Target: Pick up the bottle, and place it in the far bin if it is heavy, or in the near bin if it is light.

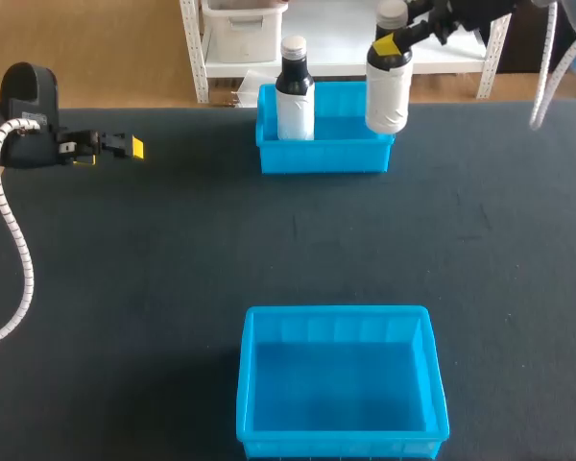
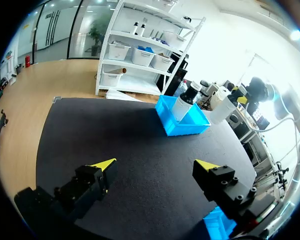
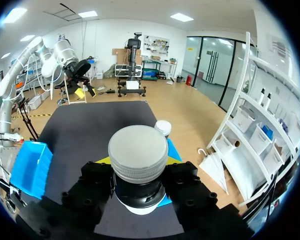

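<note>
My right gripper (image 1: 391, 48) is shut on the dark neck of a white bottle (image 1: 388, 91) and holds it upright over the right part of the far blue bin (image 1: 326, 156). In the right wrist view the bottle's grey cap (image 3: 138, 152) fills the gap between the black fingers (image 3: 96, 184). A second white bottle with a black shoulder (image 1: 295, 94) stands in the far bin's left part; its cap (image 3: 163, 127) shows just ahead of the held one. My left gripper (image 1: 125, 147) is open over the table's far left, with nothing between its yellow tips (image 2: 104, 164).
The near blue bin (image 1: 338, 317) sits at the table's front middle with nothing in it, and also shows as a blue box (image 3: 30, 167) in the right wrist view. Bare dark tabletop (image 1: 298, 230) lies between the two bins.
</note>
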### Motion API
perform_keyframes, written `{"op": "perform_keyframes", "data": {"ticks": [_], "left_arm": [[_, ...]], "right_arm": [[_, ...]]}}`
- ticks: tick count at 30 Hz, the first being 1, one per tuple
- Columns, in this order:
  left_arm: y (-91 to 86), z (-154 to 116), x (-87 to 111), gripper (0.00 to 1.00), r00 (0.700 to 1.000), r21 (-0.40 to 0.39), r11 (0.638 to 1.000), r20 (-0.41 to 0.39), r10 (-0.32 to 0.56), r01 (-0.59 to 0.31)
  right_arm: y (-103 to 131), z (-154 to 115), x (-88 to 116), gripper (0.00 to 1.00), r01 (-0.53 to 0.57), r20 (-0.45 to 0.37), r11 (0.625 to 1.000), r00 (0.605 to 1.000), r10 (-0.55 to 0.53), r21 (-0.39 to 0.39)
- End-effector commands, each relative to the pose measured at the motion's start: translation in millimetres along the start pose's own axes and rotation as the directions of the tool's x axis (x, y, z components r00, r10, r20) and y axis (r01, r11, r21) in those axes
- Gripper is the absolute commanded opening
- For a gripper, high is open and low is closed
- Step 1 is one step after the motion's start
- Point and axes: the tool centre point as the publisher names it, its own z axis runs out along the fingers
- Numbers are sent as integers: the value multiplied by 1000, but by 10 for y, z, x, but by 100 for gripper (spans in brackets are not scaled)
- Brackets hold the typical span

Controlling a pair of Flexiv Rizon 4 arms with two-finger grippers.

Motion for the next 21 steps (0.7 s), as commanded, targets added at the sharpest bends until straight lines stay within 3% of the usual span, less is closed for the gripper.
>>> {"op": "perform_keyframes", "data": {"ticks": [1, 21], "left_arm": [[0, 0, 0, 100, 1000, 0, 1000, 0, 0, 0], [0, 0, 0, 100, 1000, 0, 1000, 0, 0, 0]], "right_arm": [[-175, 126, -54, 0, 0, 2, 999, 1000, 0, -37], [-421, 512, -20, 0, -12, 14, 997, 1000, 13, -73]]}}
